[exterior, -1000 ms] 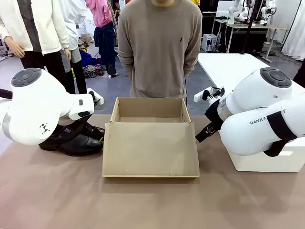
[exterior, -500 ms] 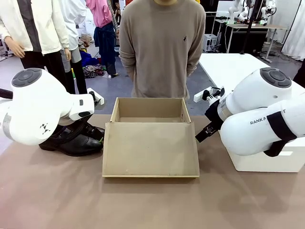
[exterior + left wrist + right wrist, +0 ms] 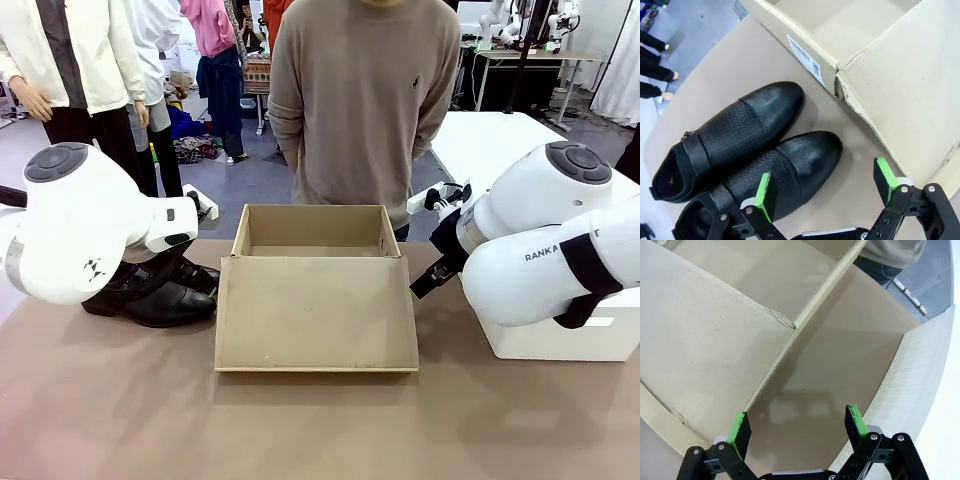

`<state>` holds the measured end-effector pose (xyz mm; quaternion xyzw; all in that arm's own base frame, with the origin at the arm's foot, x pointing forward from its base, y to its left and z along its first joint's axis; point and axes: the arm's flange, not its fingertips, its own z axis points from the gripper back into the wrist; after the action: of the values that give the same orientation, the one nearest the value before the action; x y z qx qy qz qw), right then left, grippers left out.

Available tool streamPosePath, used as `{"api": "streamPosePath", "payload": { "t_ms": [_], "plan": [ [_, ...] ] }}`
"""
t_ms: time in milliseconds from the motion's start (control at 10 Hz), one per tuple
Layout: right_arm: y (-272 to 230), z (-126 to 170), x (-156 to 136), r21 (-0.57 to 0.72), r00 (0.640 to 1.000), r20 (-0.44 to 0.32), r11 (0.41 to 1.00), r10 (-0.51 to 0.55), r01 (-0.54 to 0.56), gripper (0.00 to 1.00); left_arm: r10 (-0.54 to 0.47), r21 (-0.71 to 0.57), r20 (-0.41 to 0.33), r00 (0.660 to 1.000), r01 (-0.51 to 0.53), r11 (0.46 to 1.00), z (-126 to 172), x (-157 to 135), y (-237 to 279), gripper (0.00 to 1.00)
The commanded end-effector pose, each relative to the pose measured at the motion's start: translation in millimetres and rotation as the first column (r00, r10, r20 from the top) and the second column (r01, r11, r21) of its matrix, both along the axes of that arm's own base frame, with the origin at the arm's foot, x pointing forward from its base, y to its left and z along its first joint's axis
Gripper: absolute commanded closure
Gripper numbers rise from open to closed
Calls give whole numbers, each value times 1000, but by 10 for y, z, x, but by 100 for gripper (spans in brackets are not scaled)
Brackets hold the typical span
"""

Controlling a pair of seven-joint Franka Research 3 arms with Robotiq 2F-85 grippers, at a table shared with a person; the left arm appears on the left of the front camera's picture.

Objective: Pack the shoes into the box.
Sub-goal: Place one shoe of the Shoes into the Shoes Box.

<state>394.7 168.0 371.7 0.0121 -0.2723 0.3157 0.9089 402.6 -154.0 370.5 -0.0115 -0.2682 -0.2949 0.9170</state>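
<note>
Two glossy black shoes [image 3: 755, 150] lie side by side on the brown table, toes toward the box; in the front view the shoes [image 3: 160, 297] sit left of the box, half hidden by my left arm. The tan cardboard box [image 3: 315, 240] stands open mid-table, its flap lid [image 3: 316, 312] folded down toward me. My left gripper [image 3: 825, 192] hovers open just above the nearer shoe's toe, beside the box corner [image 3: 840, 75]. My right gripper [image 3: 797, 424] is open over bare table beside the box's right wall [image 3: 715, 340].
A white block [image 3: 560, 338] sits on the table at the right, close to my right arm; its ribbed side [image 3: 900, 390] shows in the right wrist view. A person in a tan sweater [image 3: 365, 100] stands behind the box at the far edge.
The person has stepped to the right behind the box. Both arms and grippers stay still, as do the shoes and box.
</note>
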Motion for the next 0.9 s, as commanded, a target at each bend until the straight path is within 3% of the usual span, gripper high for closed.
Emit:
{"api": "streamPosePath", "payload": {
  "t_ms": [0,500,800],
  "plan": [
    [-1,0,0,0,1000,0,1000,0,0,0,2,-1,0,1000,-2,1000,0,5,15,0],
    [0,0,0,0,1000,0,1000,0,0,0,0,0,0,1000,0,1000,0,0,0,0],
    [-120,465,5,41,998,24,998,52,-53,0,-48,5,80,996,48,999,459,-15,118,0]
  ]
}}
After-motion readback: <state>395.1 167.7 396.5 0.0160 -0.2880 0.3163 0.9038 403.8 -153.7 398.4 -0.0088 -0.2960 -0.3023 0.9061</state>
